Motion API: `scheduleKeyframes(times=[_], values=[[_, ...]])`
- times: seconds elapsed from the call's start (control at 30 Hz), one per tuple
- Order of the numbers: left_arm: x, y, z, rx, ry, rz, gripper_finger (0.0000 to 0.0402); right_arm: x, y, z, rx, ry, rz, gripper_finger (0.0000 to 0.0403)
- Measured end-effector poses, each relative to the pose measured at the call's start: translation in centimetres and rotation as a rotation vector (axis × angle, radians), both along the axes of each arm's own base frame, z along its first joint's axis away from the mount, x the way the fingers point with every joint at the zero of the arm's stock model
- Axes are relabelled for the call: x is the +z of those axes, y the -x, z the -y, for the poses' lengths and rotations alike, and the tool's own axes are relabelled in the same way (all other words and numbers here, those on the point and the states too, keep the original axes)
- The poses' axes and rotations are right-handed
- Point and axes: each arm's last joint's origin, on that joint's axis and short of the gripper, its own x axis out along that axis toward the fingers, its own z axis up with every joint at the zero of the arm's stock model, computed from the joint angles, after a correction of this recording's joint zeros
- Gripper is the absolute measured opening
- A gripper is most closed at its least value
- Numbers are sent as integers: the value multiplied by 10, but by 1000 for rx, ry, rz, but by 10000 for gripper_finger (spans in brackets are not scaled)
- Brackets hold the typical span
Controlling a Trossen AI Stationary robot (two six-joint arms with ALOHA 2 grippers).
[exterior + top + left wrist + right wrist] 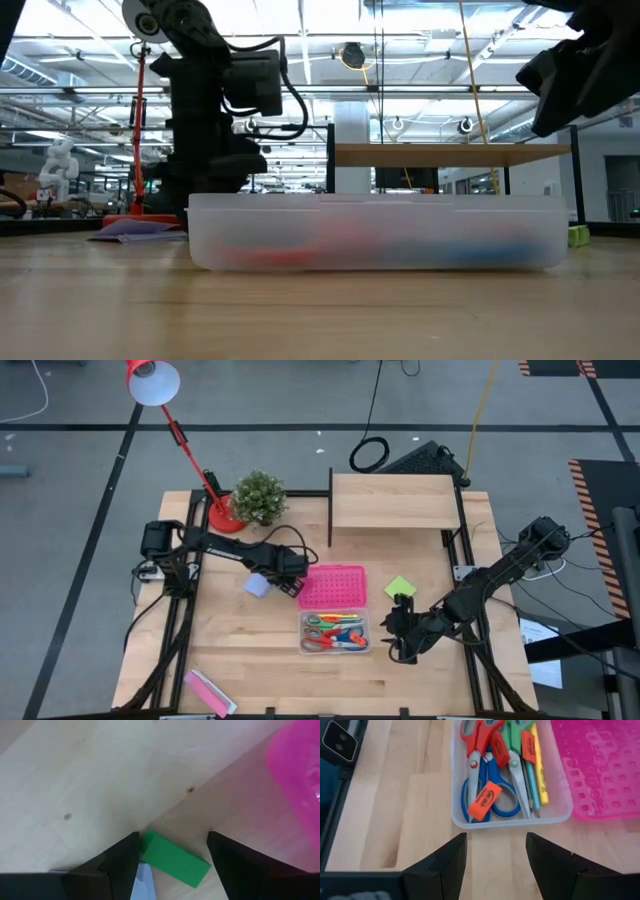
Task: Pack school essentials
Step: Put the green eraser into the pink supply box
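Two note pads lie outside the clear box: the lime-green pad and the pale-blue pad. Your left claw hangs over the worktop, open, empty, and may clip the pink lid. The right claw is open, empty. Three scissors and three orange erasers are boxed.
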Motion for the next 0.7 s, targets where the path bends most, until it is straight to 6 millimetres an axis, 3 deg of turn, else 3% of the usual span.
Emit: scheduleKeyframes(times=[0.37,0.5,0.7], values=[[34,6,22,-181,-28,106,241,0,0,0,-2,-3,3,198],[43,13,29,-104,-74,109,241,0,0,0,-3,-3,4,198],[39,16,29,37,-94,73,239,1,-1,0,-7,-9,9,198]])
